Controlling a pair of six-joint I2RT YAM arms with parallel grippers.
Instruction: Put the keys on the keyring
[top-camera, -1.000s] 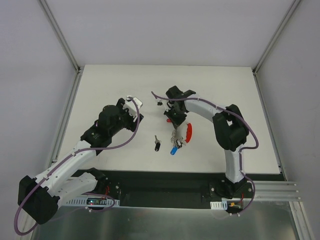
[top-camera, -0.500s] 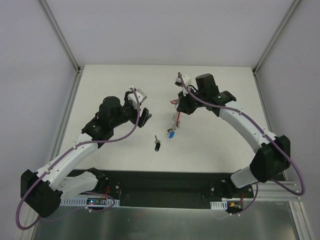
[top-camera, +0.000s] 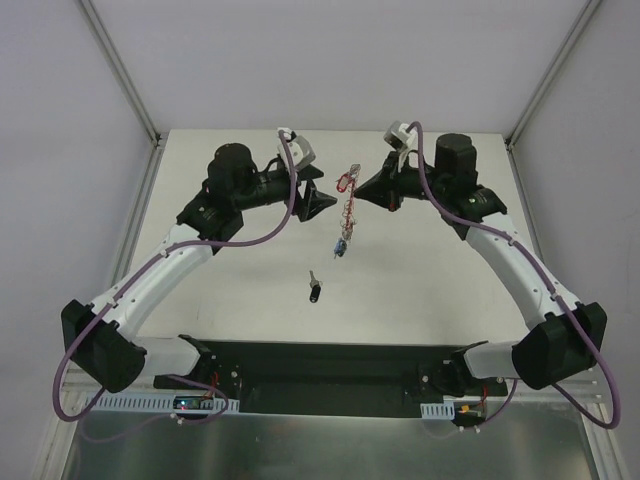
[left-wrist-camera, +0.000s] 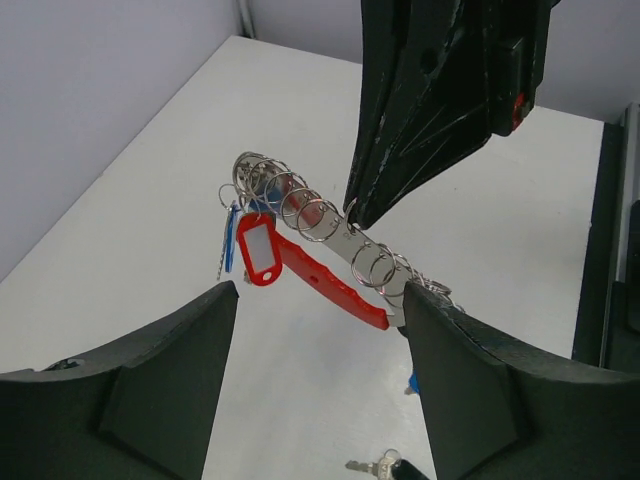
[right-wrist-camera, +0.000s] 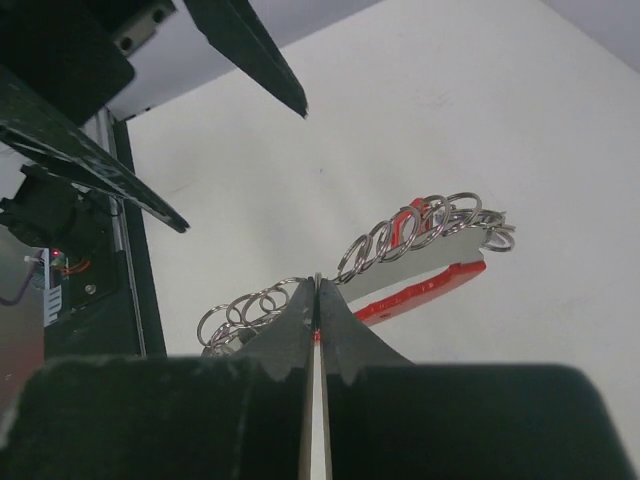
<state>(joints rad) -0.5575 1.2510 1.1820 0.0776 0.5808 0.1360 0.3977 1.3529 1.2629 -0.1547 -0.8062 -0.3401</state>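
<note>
My right gripper (top-camera: 364, 190) is shut on one ring of the keyring (top-camera: 347, 205), a chain of silvery rings that hangs in the air above the table. In the right wrist view the shut fingertips (right-wrist-camera: 317, 287) pinch a ring in the middle of the keyring (right-wrist-camera: 420, 232). A curved red tag (left-wrist-camera: 335, 285), a small red-framed tag (left-wrist-camera: 258, 250) and a blue key (left-wrist-camera: 230, 240) hang from it. My left gripper (top-camera: 325, 190) stands open just left of the chain, holding nothing (left-wrist-camera: 320, 295). A black-headed key (top-camera: 316, 291) lies alone on the table below.
The white table (top-camera: 450, 280) is bounded by grey walls and metal frame posts. A black base strip (top-camera: 330, 365) runs along the near edge. The left gripper's open fingers (right-wrist-camera: 250, 55) show at the top left of the right wrist view.
The right arm has lifted the keyring off the table. The left arm has swung up and right to face it, jaws still open.
</note>
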